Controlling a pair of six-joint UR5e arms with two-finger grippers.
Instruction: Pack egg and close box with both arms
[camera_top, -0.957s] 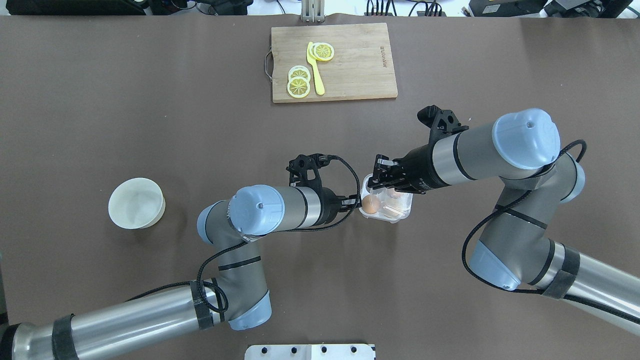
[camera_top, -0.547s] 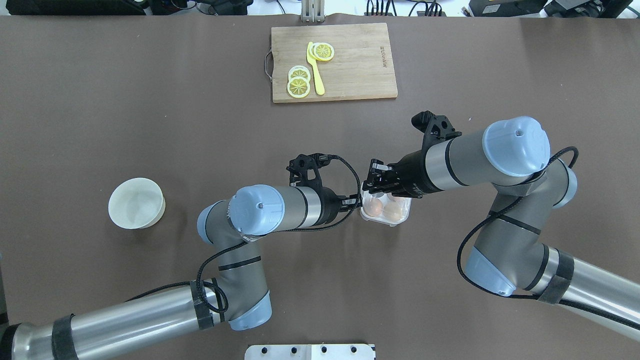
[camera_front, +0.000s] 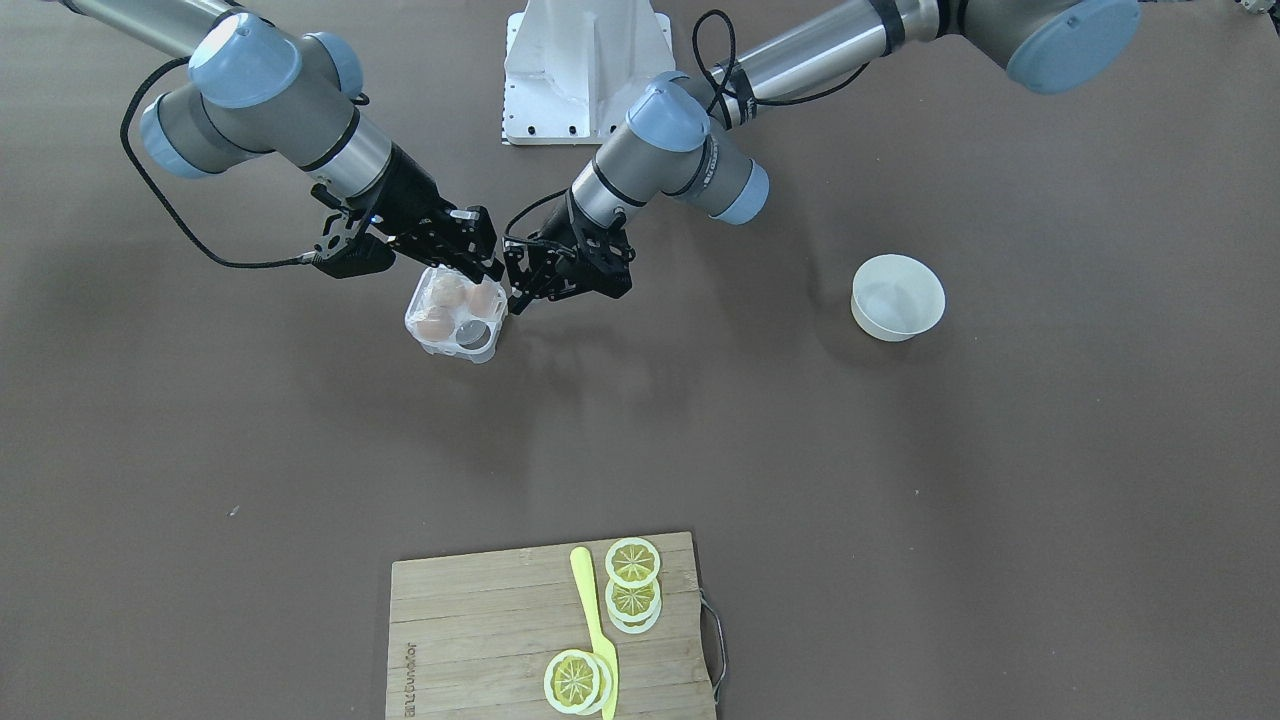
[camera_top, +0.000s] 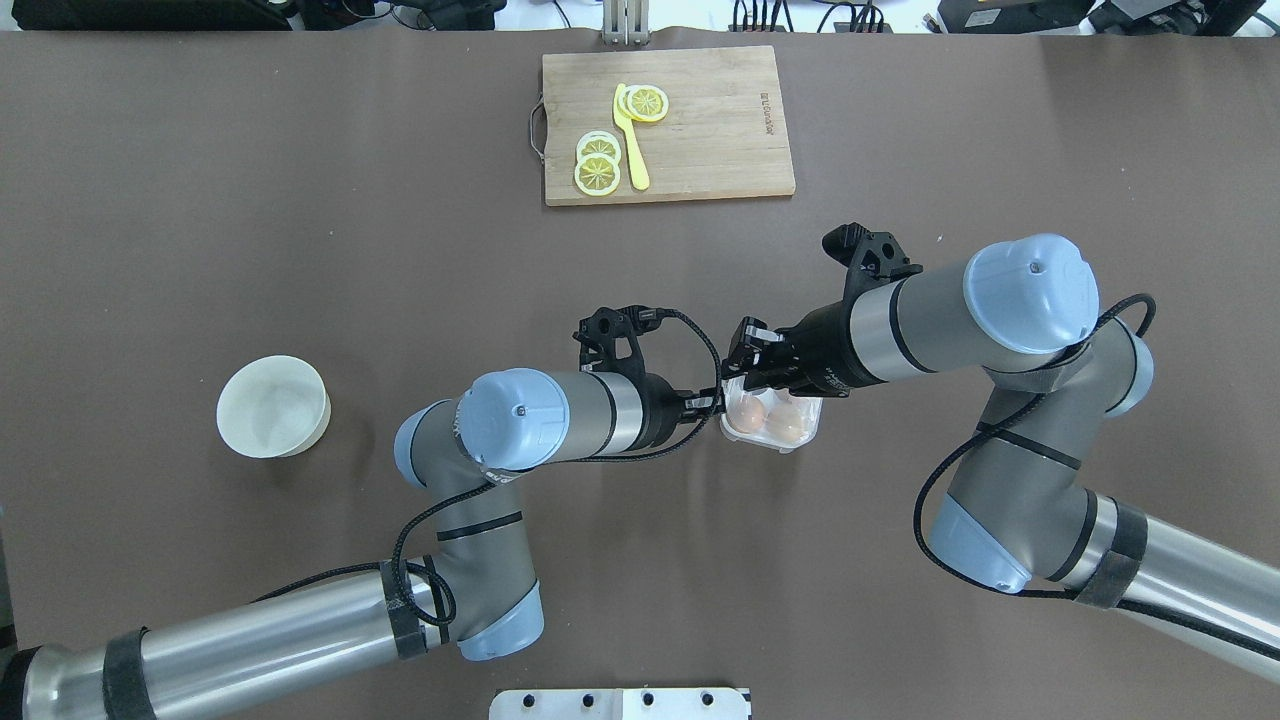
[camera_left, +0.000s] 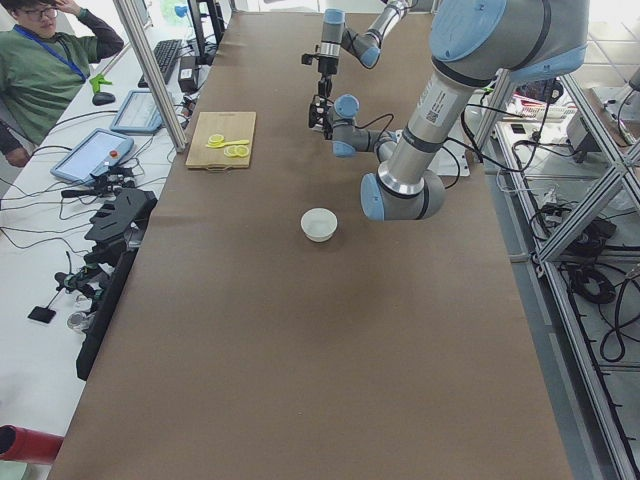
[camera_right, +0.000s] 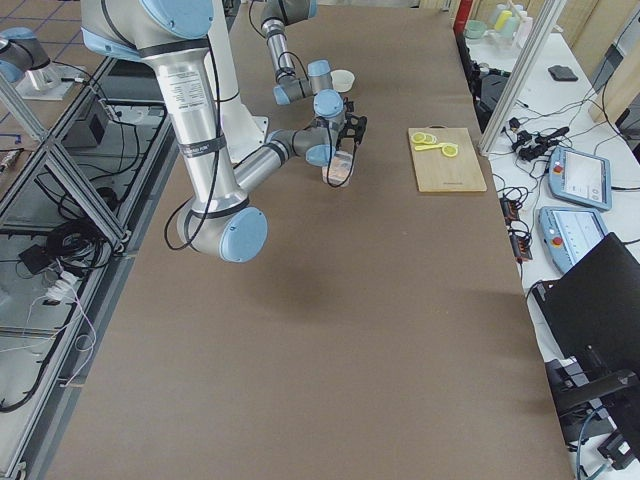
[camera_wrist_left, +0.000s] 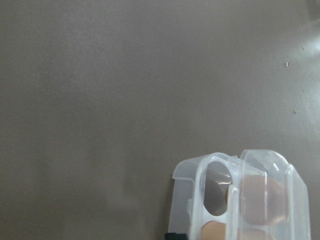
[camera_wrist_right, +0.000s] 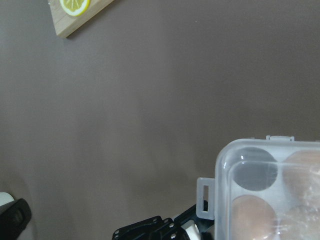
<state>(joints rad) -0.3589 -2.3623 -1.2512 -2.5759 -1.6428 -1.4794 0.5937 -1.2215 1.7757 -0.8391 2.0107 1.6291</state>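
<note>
bowl, cutting board well apart from box

A dull brown covering lies over the whole counter, which fills almost all of the overhead view. A rectangular wooden cutting board lies flat at the top centre of that view, near the far edge, with a metal handle loop on its left short side. A round white bowl stands upright at middle left, well apart from everything else. Just right of centre is the clear plastic box; whether its underside touches the counter cannot be told. A white base plate sits at the bottom edge, centre.
</note>
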